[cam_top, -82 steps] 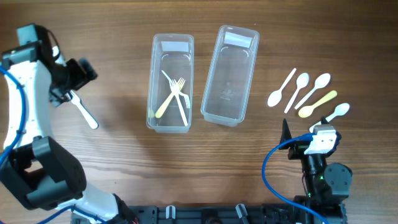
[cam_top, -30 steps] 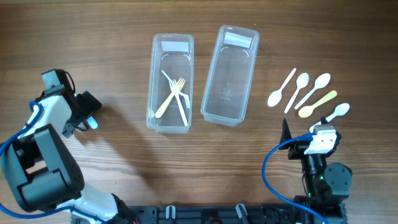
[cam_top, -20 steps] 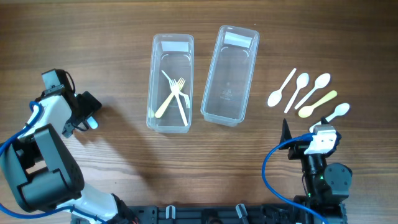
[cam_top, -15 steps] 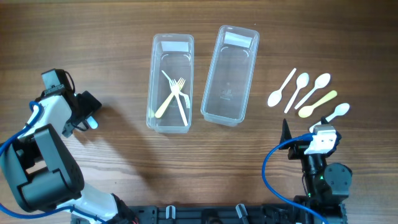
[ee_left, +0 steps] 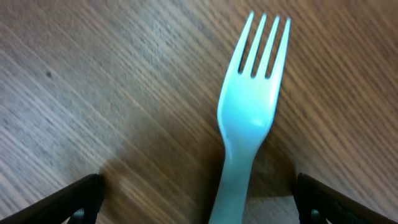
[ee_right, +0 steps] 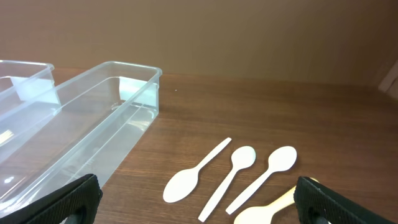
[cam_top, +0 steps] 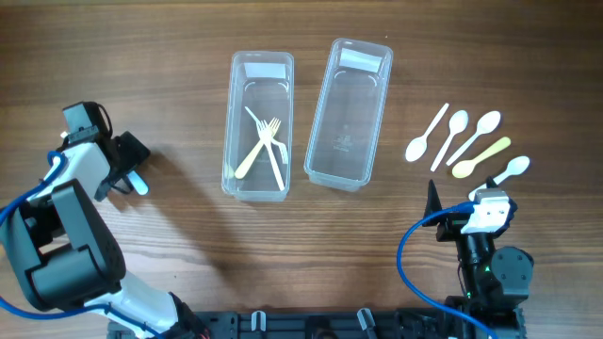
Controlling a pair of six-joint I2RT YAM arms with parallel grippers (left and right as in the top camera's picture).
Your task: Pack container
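A white plastic fork lies flat on the wooden table, tines pointing away from my left gripper. That gripper is open, low over the table, with the fork's handle between its two fingers; in the overhead view it covers all but one end of the fork. The left clear container holds three forks. The right clear container is empty. Several spoons lie at the right. My right gripper is open and empty, near the front edge, short of the spoons.
The two containers stand side by side at mid table, the right one slightly tilted. One spoon is yellowish, the others white. Bare wood lies between my left gripper and the left container.
My left gripper has come down and toward the front over the fork on the table, and lately shifted only slightly. The fork has stayed put. The right arm has not moved.
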